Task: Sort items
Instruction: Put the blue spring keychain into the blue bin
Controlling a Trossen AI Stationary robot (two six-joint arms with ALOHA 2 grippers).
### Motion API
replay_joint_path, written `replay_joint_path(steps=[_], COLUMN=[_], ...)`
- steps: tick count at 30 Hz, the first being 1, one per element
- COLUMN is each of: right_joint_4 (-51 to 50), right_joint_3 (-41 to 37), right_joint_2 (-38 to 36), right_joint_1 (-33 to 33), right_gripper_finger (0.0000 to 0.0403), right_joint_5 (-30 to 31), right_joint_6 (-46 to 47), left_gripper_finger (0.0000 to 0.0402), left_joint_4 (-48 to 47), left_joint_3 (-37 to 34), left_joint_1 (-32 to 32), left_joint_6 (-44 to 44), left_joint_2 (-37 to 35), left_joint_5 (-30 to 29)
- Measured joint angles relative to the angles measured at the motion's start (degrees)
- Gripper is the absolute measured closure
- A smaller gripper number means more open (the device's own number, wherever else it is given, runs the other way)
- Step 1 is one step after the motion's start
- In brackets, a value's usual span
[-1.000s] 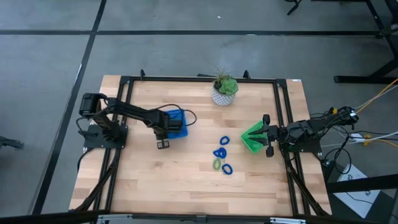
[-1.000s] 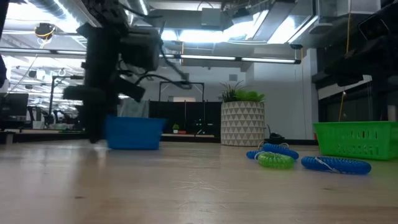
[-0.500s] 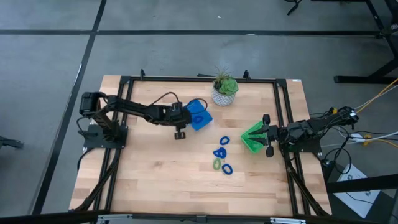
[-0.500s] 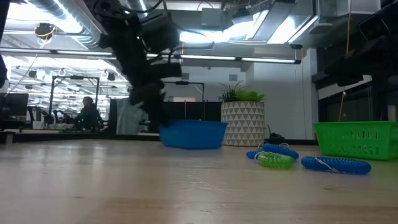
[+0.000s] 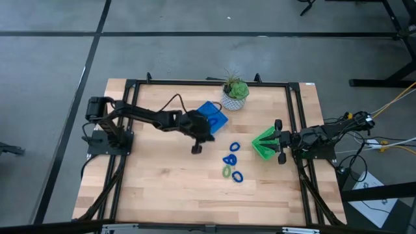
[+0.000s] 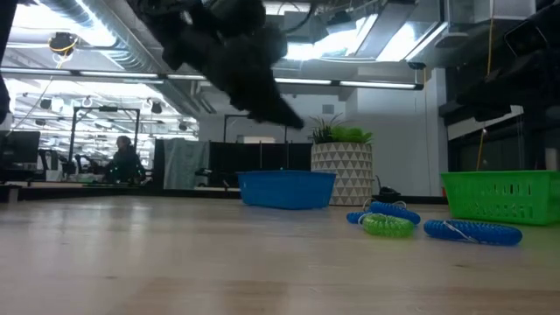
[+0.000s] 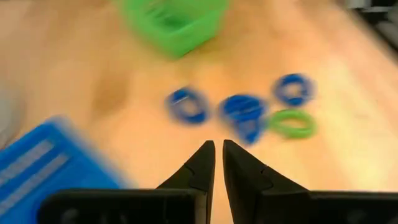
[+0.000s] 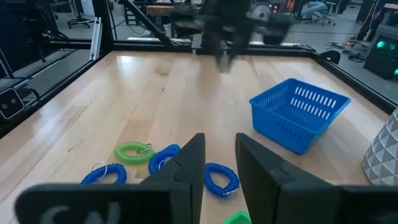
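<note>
Five rings [image 5: 231,162]: lay unsorted between the trays.
Left gripper [image 5: 197,149]: fingers pressed together, empty, near them.
Right gripper [image 5: 281,141]: jaws parted, waited above green tray [image 5: 263,144].

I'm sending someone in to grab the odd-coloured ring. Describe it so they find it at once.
Start at the green tray on the table's right side, then look at the small cluster of coiled rings beside it, toward the table's middle. The light green ring lies in that cluster, touching a blue ring. It is the only green ring visible.
</note>
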Motion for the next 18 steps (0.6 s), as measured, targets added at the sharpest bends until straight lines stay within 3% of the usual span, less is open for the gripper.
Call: replay_joint_path(steps=[4,11,18], right_joint_4=[-0.01,0.01,0.02], right_joint_3=[0.0,0.0,0.02], right_joint_2=[0.0,0.0,0.0], right_joint_1=[0.0,0.0,0.0], right_gripper_finger=[0.0313,0.0313,0.0313], right_joint_5=[-0.02,-0.02,-0.02], right_joint_6=[0.0,-0.01,0.0], left_gripper_finger=[0.0373,0.0341,0.029], left_joint_4=[-0.23,-2.85,-13.72], left_joint_3=[2.23,9.35,21.67], left_joint_1=[-5.1,-11.49,-11.64], left_joint_6=[5.9,8.21,3.32], left_joint_2=[0.78,6.29,15.8], left_joint_5=[-0.54,-16.55,-14.59])
